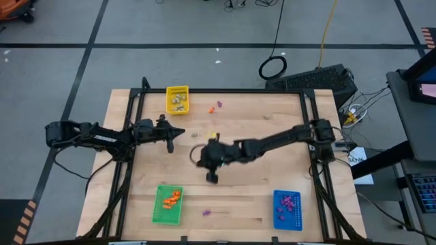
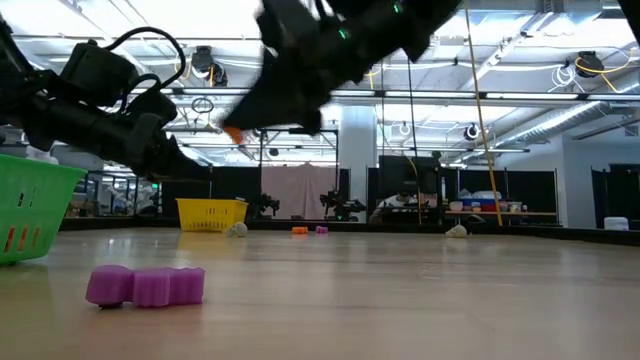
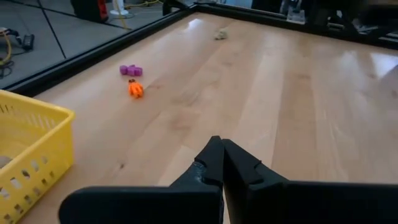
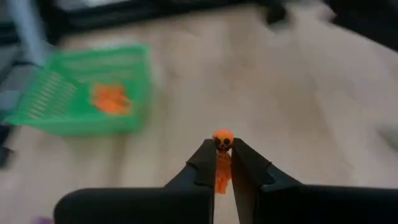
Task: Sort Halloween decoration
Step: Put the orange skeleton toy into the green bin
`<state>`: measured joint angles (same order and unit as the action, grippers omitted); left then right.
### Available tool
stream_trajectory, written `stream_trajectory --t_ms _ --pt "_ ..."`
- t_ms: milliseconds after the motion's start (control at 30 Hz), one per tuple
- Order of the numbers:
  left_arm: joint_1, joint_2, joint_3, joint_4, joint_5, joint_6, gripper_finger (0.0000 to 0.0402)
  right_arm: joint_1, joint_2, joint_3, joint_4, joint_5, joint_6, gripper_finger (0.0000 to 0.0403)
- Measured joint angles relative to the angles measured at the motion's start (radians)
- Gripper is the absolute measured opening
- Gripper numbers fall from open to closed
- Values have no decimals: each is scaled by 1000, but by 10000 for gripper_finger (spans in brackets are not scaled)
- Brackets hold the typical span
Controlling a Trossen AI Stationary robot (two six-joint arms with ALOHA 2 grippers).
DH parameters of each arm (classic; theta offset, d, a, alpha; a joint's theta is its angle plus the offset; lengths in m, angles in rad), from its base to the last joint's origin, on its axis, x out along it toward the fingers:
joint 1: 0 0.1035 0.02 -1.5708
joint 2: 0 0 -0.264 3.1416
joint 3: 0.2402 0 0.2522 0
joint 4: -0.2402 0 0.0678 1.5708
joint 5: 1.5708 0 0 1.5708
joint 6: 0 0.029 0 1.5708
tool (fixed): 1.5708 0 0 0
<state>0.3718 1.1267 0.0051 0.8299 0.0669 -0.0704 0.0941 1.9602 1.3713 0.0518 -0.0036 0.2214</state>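
**What you cannot make out right now**

In your right wrist view, the green tray point(image 4: 87, 90) ahead of the right gripper point(image 4: 222, 163) is smeared, so you cannot count the orange pieces point(image 4: 109, 98) inside it. The orange trinket point(image 4: 221, 149) between the fingers is partly covered by them; only its round head shows clearly.

In your low view, the green tray point(image 2: 30, 210) is cut off by the picture's edge.

From above, the trinkets in the yellow tray point(image 1: 178, 100) beyond the left gripper point(image 1: 170, 145) and in the blue tray point(image 1: 287, 208) are too small to tell their shapes.
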Motion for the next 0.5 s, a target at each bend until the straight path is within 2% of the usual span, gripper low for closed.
stream_trajectory --t_ms 200,500 --pt "2 0 -1 -8 12 0 0 94 151 206 -6 26 -49 10" --pt "1 0 -1 -10 38 -1 0 139 414 597 -174 -63 -85 11"
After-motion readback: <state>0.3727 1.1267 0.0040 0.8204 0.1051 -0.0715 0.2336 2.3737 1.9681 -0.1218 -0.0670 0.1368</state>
